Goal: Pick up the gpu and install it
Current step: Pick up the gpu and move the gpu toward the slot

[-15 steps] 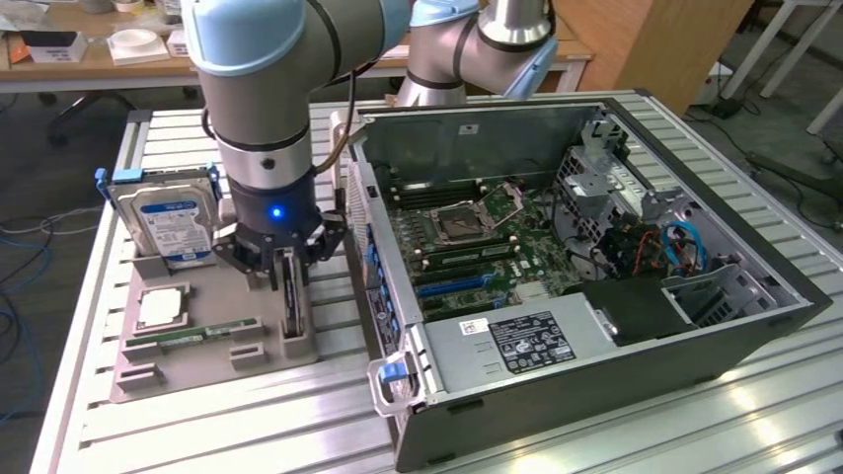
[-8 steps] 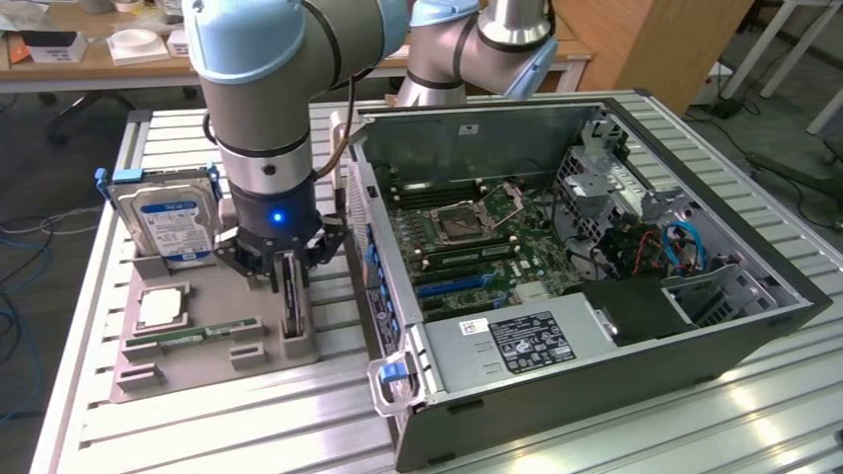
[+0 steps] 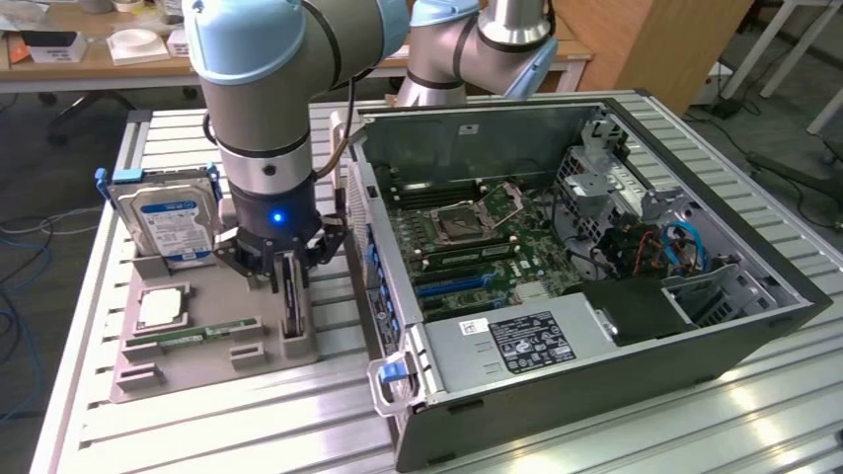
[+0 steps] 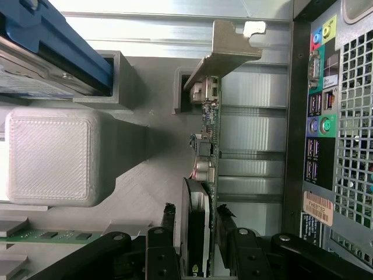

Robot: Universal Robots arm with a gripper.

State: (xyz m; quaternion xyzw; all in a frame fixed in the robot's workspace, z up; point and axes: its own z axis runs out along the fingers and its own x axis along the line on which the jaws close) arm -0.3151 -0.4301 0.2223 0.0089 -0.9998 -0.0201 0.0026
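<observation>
The gpu stands on edge in a slot of the grey parts tray, on the exterior view's left of the computer case. In the wrist view the gpu shows as a thin dark board seen edge-on, with its silver bracket at the far end. My gripper is lowered straight over the card. It is open, and the black fingertips stand one on each side of the card's near end, small gaps showing between pads and board.
On the tray also stand a silver hard drive with blue label, a CPU and a green RAM stick. The open computer case with its motherboard lies close beside the tray; the case's rear ports are near the card.
</observation>
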